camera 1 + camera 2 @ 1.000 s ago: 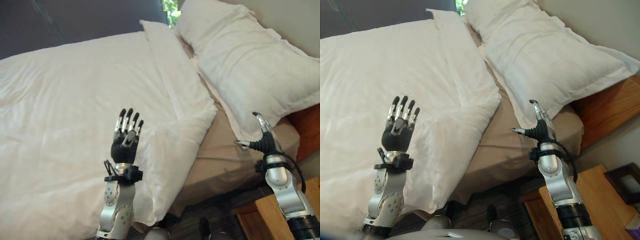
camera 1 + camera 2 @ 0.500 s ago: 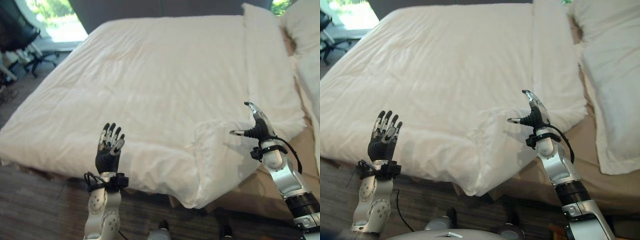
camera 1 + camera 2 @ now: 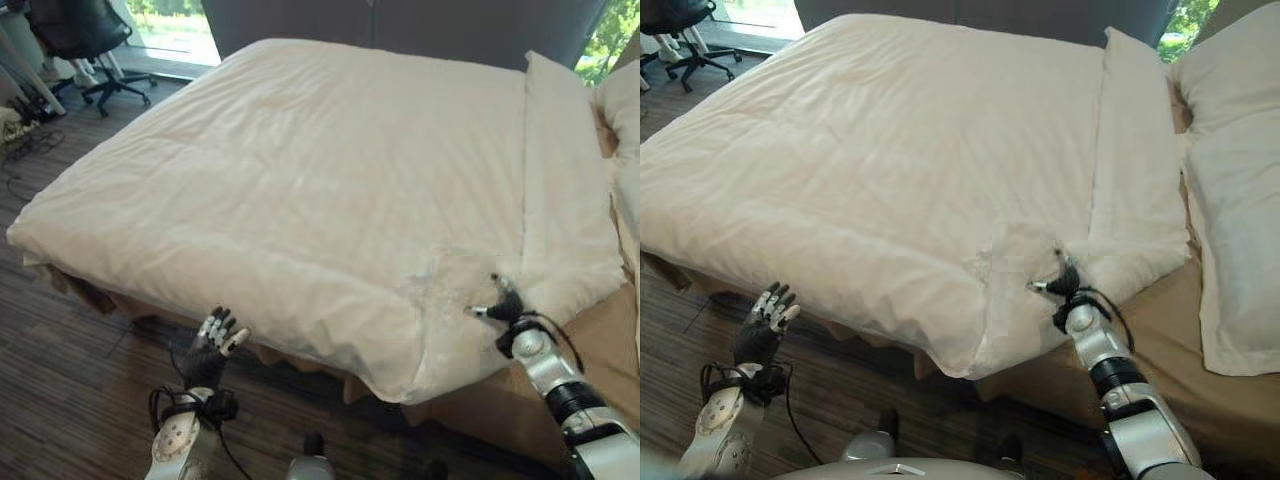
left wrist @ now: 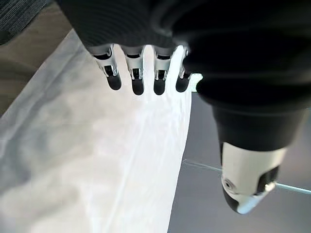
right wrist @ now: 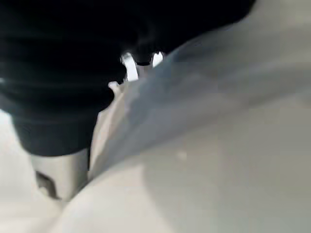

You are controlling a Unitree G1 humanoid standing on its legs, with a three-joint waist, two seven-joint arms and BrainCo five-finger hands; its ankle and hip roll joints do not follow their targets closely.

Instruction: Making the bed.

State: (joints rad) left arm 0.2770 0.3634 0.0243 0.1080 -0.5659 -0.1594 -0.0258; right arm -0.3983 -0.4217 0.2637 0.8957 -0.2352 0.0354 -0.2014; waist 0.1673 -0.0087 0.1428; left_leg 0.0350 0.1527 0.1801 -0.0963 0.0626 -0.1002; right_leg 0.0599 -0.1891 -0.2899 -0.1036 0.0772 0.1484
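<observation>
A white duvet [image 3: 330,170] lies spread across the bed [image 3: 1160,350], its folded-back top band beyond the right hand [image 3: 1060,282] and a pillow [image 3: 1235,200] farther off toward the head end. The right hand is pressed into a rumpled patch near the duvet's hanging corner; its fingers are still spread open, so it does not yet have hold of the fabric. The left hand [image 3: 212,343] hangs low beside the bed over the wooden floor [image 3: 70,400], fingers straight and holding nothing, the duvet's edge just past them.
</observation>
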